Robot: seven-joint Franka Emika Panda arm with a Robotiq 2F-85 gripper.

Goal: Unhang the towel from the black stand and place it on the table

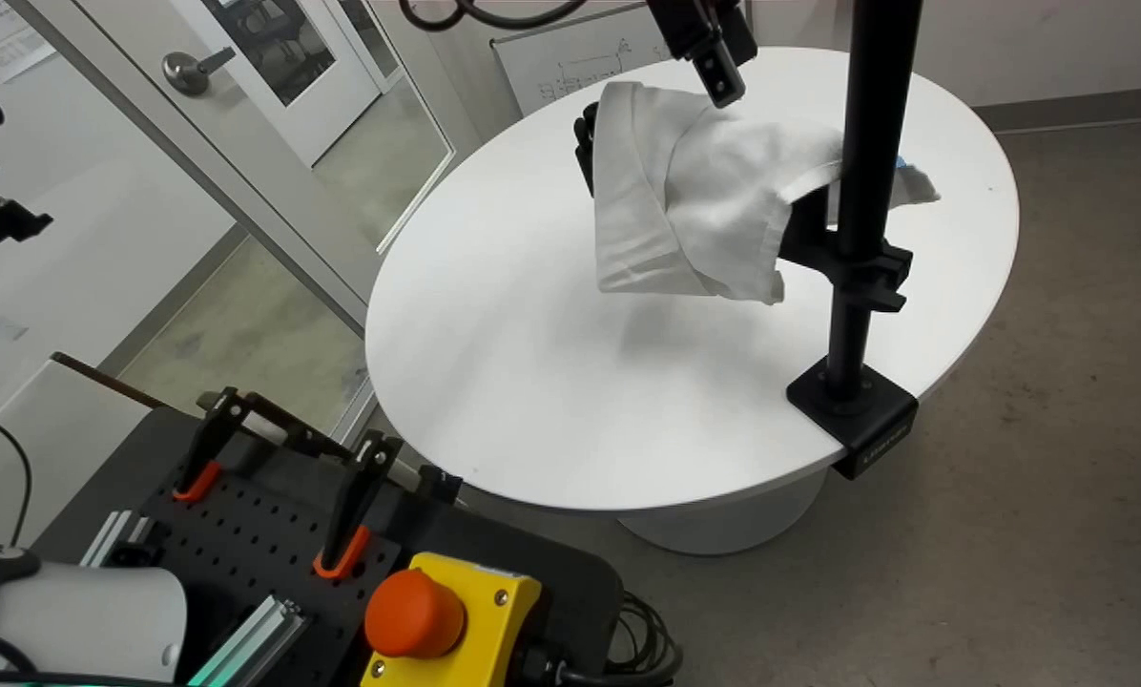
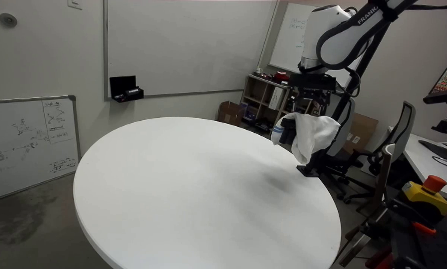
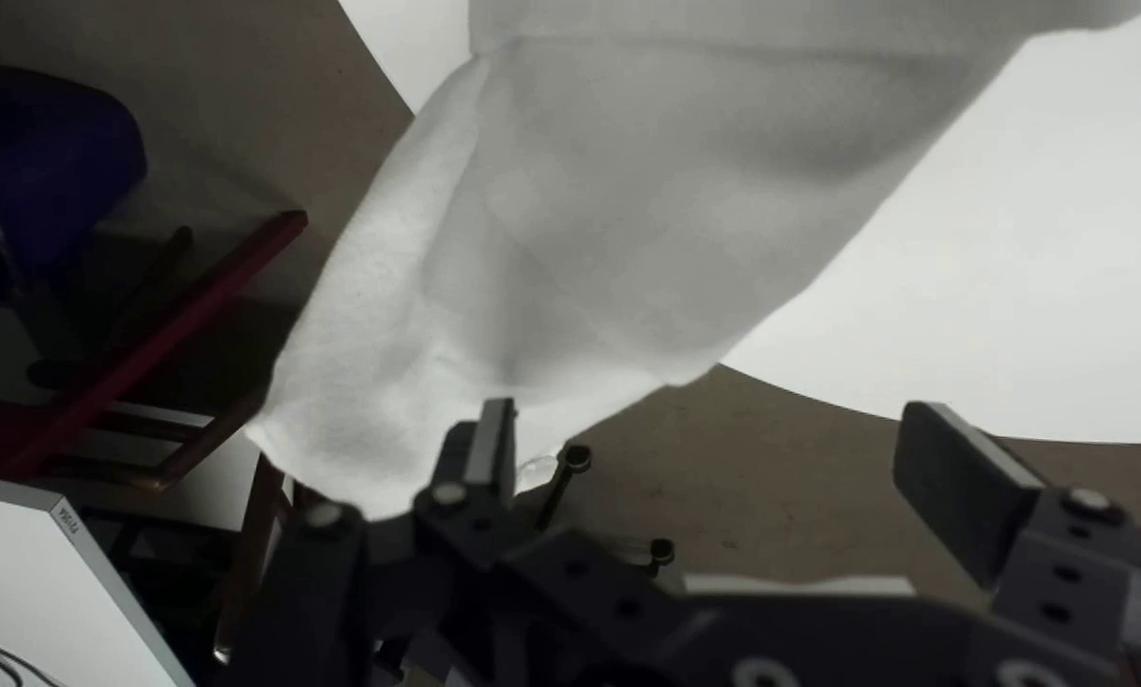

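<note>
Wrist view: gripper (image 3: 723,458), black, one. Fingers (image 3: 962,491) spread wide apart; nothing held between them. One finger overlaps the lower end of the towel (image 3: 628,210) from this viewpoint; whether it touches cannot be told. In both exterior views, the gripper sits at the end of the robot arm (image 2: 339,41), pointing down, just above the towel.

Towel, white, one. Draped over the support arm (image 1: 806,237) of the black stand (image 1: 873,124), its folds hanging above the counter (image 1: 532,401). Blue stripes visible near one edge in an exterior view.

Black stand, one. Upright pole, with a square foot (image 1: 861,420) at the rim of the counter. In an exterior view the pole crosses in front of the towel and hides a part of it.

Counter, one, round, white, bearing the stand's foot.

Surroundings: yellow box (image 1: 489,620) with red-orange button (image 1: 414,613); beside it, perforated black board (image 1: 256,534) with two black clamps (image 1: 353,491), orange-tipped. Near the wall: low whiteboard (image 2: 29,145), covered in marker writing; above and beyond the counter, large wall whiteboard (image 2: 190,45); shelf unit (image 2: 264,90), loaded; office chair (image 2: 402,121), mesh-backed.
</note>
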